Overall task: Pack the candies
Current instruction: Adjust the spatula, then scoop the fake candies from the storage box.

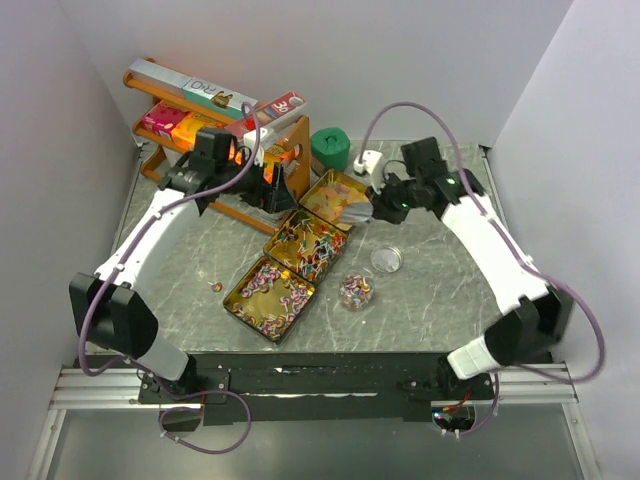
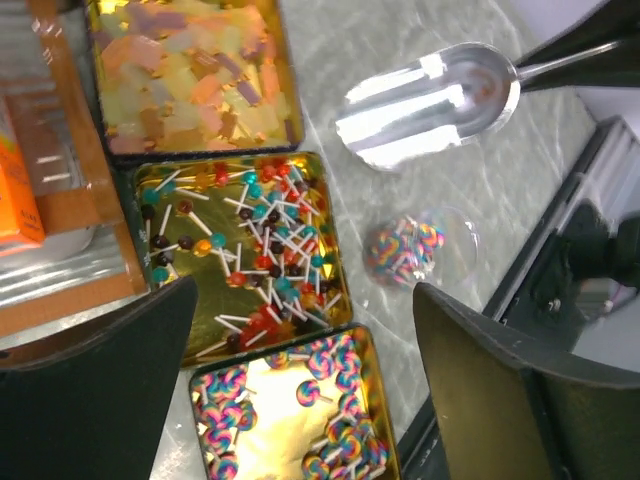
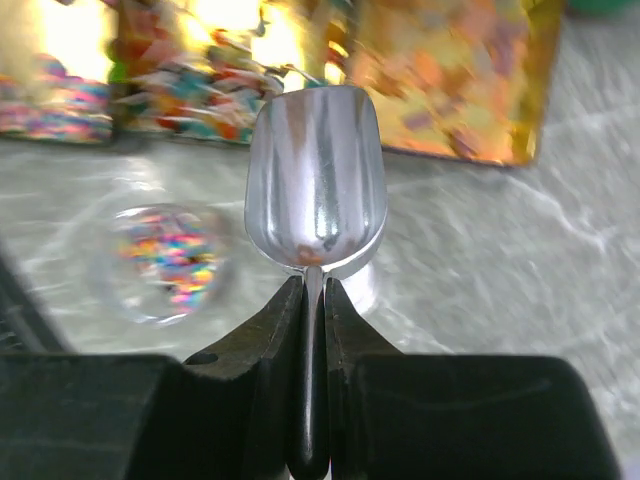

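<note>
The right end effector is clenched on the thin handle of a metal scoop. The handle is pinched between the two dark fingers, and the bowl is pointed away from the wrist. The scoop is held above the counter, just beside the far tray and near a small clear lid that lies flat on the counter.

The left end effector is released, with its jaws spread wide and nothing gripped between them. It is held in the air over the middle tray and the near tray.

The candies are kept in these three gold trays, which are set edge to edge in a diagonal row in the middle of the counter. Orange and yellow pieces are piled in the far tray. Small ball lollipops in red, blue and dark colours are scattered in the middle tray. Swirl lollipops are spread in the near tray, with part of its gold floor left bare.

More swirl lollipops are held in a clear cup that stands on the counter just to the right of the near tray. A single stray candy is seen on the counter to the left of that tray.

An orange rack loaded with boxes is placed at the far left, behind the left arm. A green object is set beyond the far tray.
</note>
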Tool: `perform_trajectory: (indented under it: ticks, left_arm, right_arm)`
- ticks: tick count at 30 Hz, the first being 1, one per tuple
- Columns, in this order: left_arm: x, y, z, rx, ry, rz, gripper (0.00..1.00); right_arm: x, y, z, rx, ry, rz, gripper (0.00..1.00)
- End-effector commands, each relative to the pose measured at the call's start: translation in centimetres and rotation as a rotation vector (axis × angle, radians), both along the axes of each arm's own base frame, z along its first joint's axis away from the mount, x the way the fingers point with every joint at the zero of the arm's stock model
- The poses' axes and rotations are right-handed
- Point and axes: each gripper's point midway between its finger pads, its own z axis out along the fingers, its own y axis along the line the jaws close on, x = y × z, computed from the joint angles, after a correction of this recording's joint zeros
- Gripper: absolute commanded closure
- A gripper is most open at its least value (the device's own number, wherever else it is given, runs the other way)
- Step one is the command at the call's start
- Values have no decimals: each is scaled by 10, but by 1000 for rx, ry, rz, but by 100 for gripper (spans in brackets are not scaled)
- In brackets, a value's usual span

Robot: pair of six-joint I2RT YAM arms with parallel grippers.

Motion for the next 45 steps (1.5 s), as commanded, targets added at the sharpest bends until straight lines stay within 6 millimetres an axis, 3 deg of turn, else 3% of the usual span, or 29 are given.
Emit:
perform_trajectory:
  ticks: [1, 2, 5, 12, 16, 20, 24, 30, 38, 45]
  left_arm:
    - [21, -6, -16, -60, 6, 125, 11]
    - [23, -5, -24, -61, 24, 147, 15]
    - [23, -4, -52, -17, 24, 188, 23]
    - [6, -13, -86, 80, -4, 193, 28]
    - [-1, -10, -101, 109, 8, 218, 30]
    - [-8, -7, -114, 138, 14, 217, 33]
    - [-9, -5, -127, 173, 39, 219, 35]
    - [-15, -2, -143, 199, 70, 221, 39]
    - [-21, 0, -152, 204, 88, 224, 41]
    - [-19, -2, -151, 203, 88, 218, 42]
  right_arm:
    - [80, -12, -1, -113, -134, -180, 100]
    - [96, -9, -17, -133, -120, -188, 100]
    - [128, -9, -31, -172, -151, -227, 100]
    - [168, -29, -62, -369, -264, -255, 100]
    - [178, -34, -79, -441, -324, -225, 100]
    - [181, -15, -90, -454, -370, -126, 100]
    - [175, 5, -111, -488, -391, -27, 100]
    - [165, 13, -132, -531, -382, 48, 100]
    - [150, 39, -133, -442, -380, 65, 100]
    - [171, 8, -98, -482, -471, -78, 100]
